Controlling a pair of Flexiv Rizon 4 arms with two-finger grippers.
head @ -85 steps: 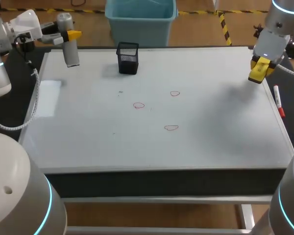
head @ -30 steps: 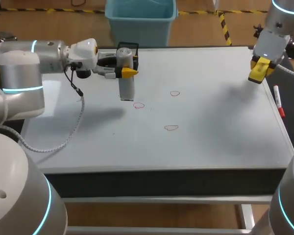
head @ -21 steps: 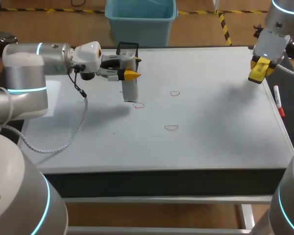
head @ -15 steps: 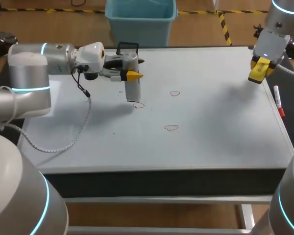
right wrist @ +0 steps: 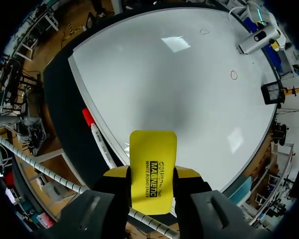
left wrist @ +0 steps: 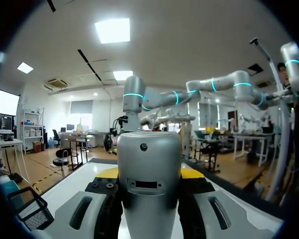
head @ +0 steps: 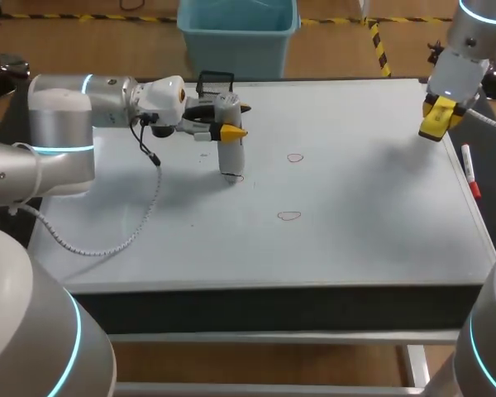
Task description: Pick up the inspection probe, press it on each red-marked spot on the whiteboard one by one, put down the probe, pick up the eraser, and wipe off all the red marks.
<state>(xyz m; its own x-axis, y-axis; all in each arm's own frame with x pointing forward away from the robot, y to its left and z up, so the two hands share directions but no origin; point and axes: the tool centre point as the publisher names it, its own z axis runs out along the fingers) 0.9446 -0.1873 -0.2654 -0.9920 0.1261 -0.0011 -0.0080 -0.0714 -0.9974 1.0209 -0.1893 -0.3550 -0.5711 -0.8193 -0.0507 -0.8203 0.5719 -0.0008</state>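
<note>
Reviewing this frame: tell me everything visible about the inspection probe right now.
The inspection probe is a smooth silver-grey cylinder, metal-looking, with a rounded top, a small dark hole and a slot on its side. It stands upright, clamped in the left pincer, lower end at a red mark on the whiteboard; contact unclear.

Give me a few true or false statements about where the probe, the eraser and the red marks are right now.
1. The probe stands upright in the left jaws, its lower end at one red mark. True.
2. The eraser lies flat on the whiteboard. False: the right jaws grip the yellow eraser, held up over the far right corner of the whiteboard.
3. Two more red marks, a far mark and a near mark, lie clear of the probe. True.
4. The marker pen stands in the black mesh cup. False: the marker pen lies along the whiteboard's right edge.
</note>
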